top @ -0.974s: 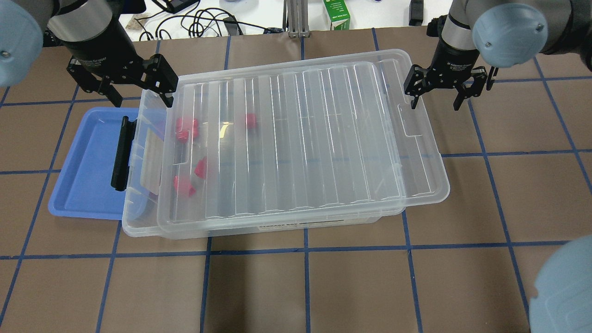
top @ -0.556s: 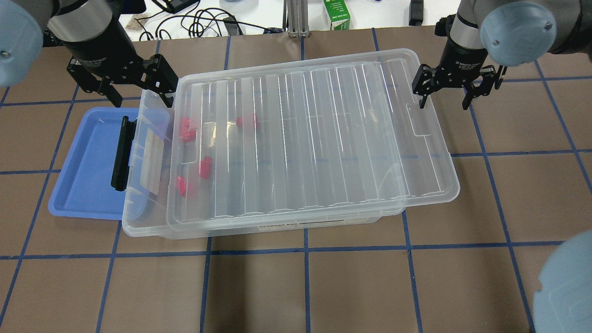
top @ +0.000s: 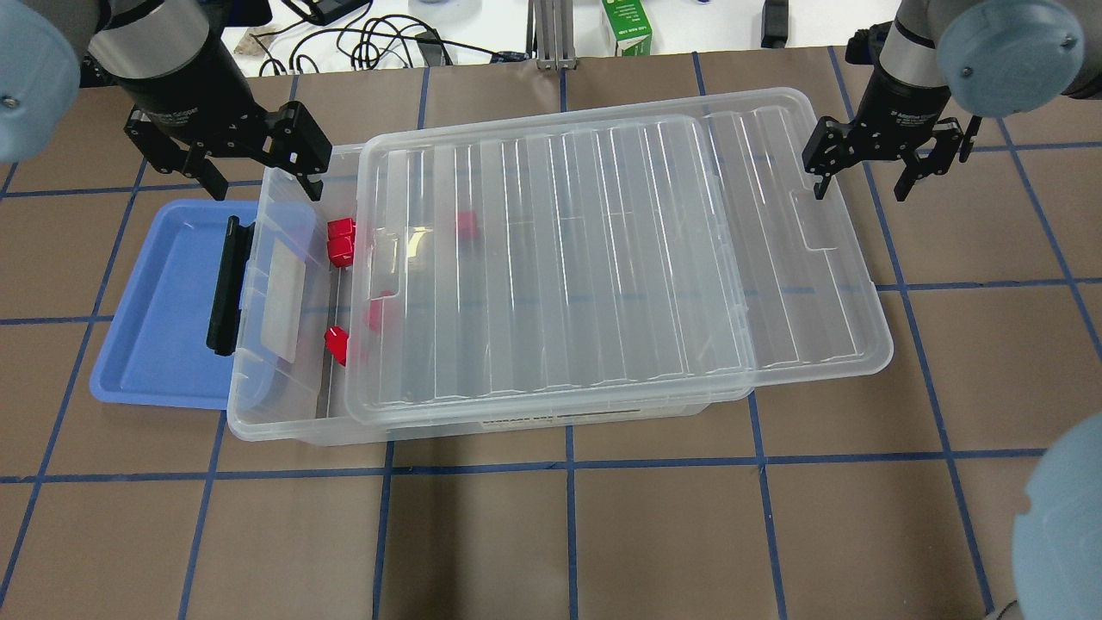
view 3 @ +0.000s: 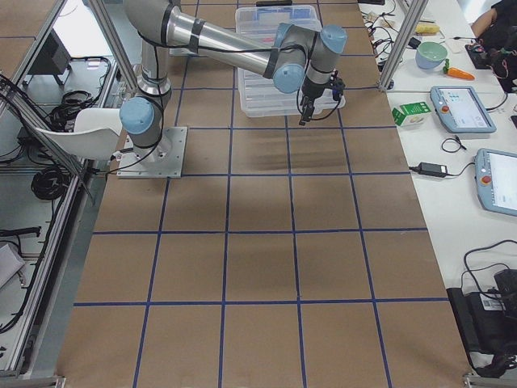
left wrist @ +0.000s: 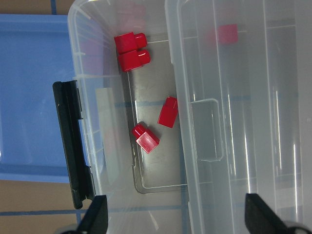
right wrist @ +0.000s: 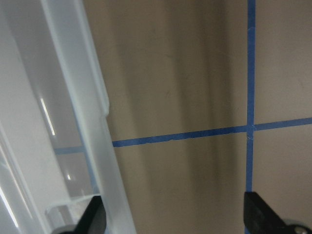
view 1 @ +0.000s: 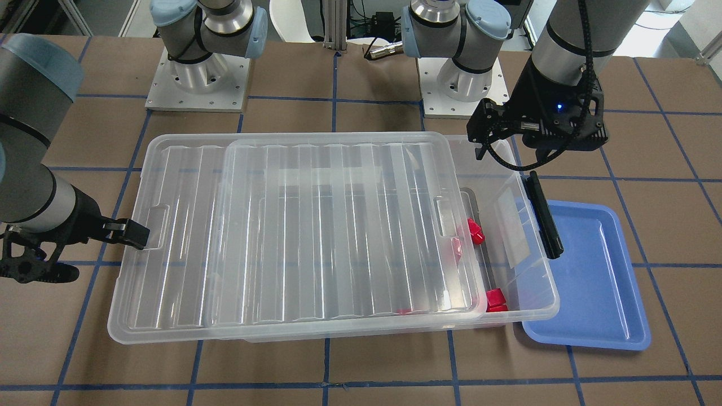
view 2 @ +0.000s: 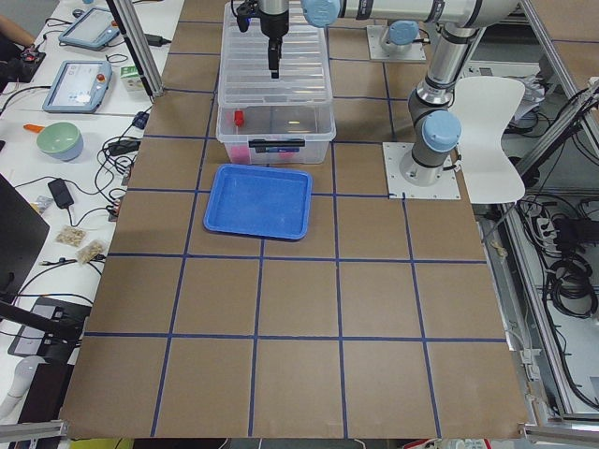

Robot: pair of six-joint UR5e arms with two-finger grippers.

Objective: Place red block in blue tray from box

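Observation:
The clear box (top: 274, 424) lies across the table with its ribbed lid (top: 603, 258) shifted right, so its left end is uncovered. Four red blocks (top: 341, 239) lie uncovered there, clear in the left wrist view (left wrist: 132, 50); another shows through the lid (top: 466, 226). The blue tray (top: 159, 301) sits partly under the box's left end beside the black handle (top: 225, 284); it holds nothing. My left gripper (top: 258, 176) is open and empty above the box's far left corner. My right gripper (top: 861, 182) is open, one finger (view 1: 128, 232) against the lid's right end rim (right wrist: 92, 126).
A green carton (top: 627, 27) and cables (top: 370, 39) lie beyond the table's far edge. The two arm bases (view 1: 197, 79) stand on the robot's side. The lid's right end (top: 848, 344) overhangs the box above brown table marked with blue tape lines.
The lid has slid to the right along the box as my right gripper moved right with it, uncovering the red blocks at the left end. My left gripper has not moved.

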